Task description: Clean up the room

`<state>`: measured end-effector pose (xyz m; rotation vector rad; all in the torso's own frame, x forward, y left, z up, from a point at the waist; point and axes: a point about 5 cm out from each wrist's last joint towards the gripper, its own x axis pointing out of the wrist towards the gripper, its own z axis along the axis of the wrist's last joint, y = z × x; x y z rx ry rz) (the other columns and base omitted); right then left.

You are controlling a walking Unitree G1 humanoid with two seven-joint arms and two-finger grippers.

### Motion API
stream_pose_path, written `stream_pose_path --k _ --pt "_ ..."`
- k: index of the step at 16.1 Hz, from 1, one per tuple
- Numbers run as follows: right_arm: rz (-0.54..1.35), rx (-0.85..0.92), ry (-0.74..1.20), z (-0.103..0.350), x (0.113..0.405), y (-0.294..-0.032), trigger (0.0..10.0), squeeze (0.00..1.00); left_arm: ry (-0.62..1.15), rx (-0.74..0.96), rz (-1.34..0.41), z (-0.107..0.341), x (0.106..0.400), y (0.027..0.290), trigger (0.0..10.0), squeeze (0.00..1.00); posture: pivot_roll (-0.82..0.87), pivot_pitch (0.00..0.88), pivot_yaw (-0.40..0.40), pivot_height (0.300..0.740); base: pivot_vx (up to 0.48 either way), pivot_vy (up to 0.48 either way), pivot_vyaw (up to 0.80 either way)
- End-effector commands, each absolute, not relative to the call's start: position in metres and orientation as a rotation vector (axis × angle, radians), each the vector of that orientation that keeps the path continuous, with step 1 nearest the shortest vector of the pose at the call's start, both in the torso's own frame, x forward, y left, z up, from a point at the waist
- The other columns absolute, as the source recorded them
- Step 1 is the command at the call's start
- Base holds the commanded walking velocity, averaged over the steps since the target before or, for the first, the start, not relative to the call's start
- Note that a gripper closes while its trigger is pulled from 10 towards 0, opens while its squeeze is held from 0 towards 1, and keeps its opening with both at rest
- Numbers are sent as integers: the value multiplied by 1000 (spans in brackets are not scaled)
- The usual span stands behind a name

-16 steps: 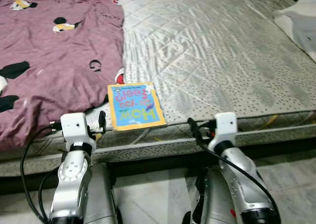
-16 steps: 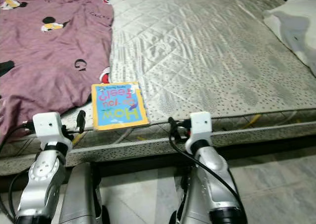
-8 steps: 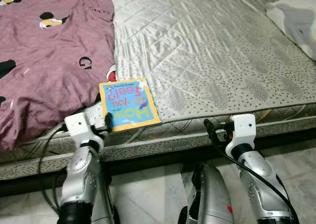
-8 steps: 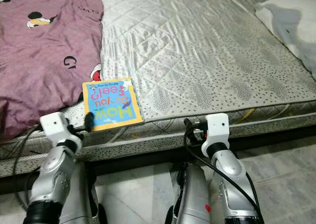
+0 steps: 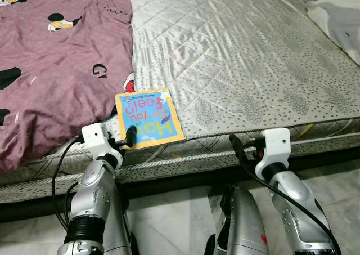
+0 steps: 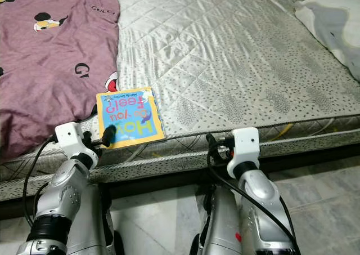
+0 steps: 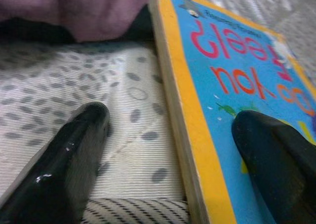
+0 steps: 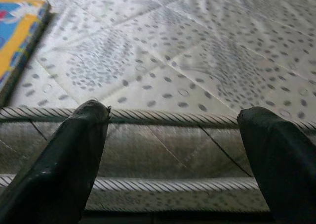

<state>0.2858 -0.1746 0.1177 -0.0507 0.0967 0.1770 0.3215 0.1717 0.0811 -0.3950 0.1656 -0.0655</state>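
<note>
- Looking down from the head, you see the book point(image 5: 148, 118) lying flat at the near edge of the mattress point(image 5: 247, 69), its cover up and its title upside down to you.
- Your left end effector point(image 5: 128, 138) sits at the book's near left corner; in the left wrist view its fingers point(image 7: 64, 159) are spread, one resting on the mattress ticking beside the book's yellow edge and the other over the blue cover.
- That left end effector is released, straddling the book's edge without clamping it.
- Just beyond the left end effector, past the book's far left corner, the purple blanket point(image 5: 56, 63) with cartoon mouse prints covers the mattress and touches or overlaps that corner.
- Your right end effector point(image 8: 173, 150) is well apart from the book, off to its right, level with the mattress side seam.
- Its two fingers point(image 8: 69, 159) are spread wide and released, holding nothing; the quilted top stretches ahead of them, and the book's corner shows off to one side in that wrist view.
- Far ahead and to the right of the right end effector, a white pillow point(image 5: 340, 16) lies on the mattress.
- Below both arms you see grey tiled floor point(image 5: 174, 221).
</note>
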Motion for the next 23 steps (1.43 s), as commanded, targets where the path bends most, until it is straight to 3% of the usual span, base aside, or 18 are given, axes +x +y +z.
stream_pose_path --k 1,5,8,9,10,11,19,23 --pt "183 -50 98 119 285 -172 10000 0 262 -414 -144 64 315 155 10000 0 -155 240 -58 490 0 0 0" --pt "197 -45 98 116 285 -166 10000 0 334 -391 -277 62 314 148 10000 0 -136 231 -58 490 0 0 0" --pt "198 -43 89 118 290 -164 10000 0 368 -465 -367 62 310 133 10000 0 -126 223 -59 490 0 0 0" --pt "199 -44 87 118 291 -164 10000 0 378 -487 -390 62 310 130 8235 0 -127 220 -59 490 0 0 0" --pt "200 -45 84 119 292 -163 10000 0 392 -522 -417 63 309 128 4588 0 -125 218 -59 490 0 0 0" --pt "201 -46 81 119 292 -163 10000 0 394 -581 -430 65 310 126 0 0 -124 214 -59 490 0 0 0" --pt "202 -57 60 121 297 -161 10000 0 394 -911 -541 83 316 121 0 0 -126 197 -55 490 0 0 0" --pt "199 -60 56 121 298 -161 10000 0 384 -987 -569 87 316 121 0 0 -126 191 -51 490 0 0 0"
